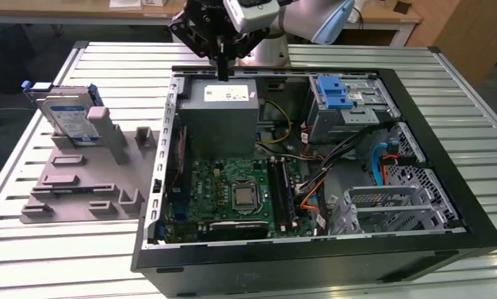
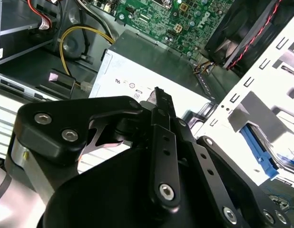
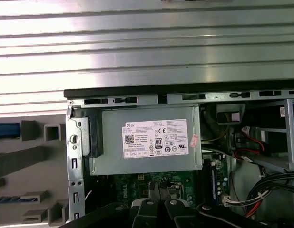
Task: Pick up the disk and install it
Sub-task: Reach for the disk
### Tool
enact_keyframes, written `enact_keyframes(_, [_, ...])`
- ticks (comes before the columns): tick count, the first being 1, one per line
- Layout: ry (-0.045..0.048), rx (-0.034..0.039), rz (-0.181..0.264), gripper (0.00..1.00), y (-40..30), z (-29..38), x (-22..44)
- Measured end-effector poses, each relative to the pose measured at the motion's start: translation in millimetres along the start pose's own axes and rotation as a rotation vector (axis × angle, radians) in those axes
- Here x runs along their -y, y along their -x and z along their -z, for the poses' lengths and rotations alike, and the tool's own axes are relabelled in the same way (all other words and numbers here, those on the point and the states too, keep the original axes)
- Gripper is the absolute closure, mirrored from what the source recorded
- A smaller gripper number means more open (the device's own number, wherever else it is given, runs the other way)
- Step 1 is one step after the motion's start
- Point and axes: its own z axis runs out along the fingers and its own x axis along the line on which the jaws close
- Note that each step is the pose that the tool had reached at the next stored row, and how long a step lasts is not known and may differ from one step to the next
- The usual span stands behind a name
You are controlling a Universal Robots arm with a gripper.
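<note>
1. a slatted metal table (image 1: 32, 243) carries everything in the scene.
2. near the table's left edge, the disk (image 1: 70, 118) stands upright on its edge in a grey fixture (image 1: 82, 187), with nothing touching it.
3. across the table's middle lies an open black computer case (image 1: 315, 271). the gripper (image 1: 223, 76) hangs at the case's far edge, over the grey power supply (image 1: 223, 109), with its fingers pressed together and holding nothing.
4. the pick-up looks not yet done, since the gripper is well apart from the disk. a grasp would call for parted fingers around the disk's upper edge.
5. the case's left wall and the fixture's posts lie between the gripper and the disk.
6. toward the case's far right corner sits a drive cage (image 1: 360, 115) with a bare blue bracket (image 1: 336, 93). loose cables (image 1: 373, 162) trail just beside it.
</note>
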Motion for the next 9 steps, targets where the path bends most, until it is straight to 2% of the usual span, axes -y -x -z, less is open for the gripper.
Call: enact_keyframes(9, [0.0001,0.0,0.0,0.89,-4.1,0.0,0.2])
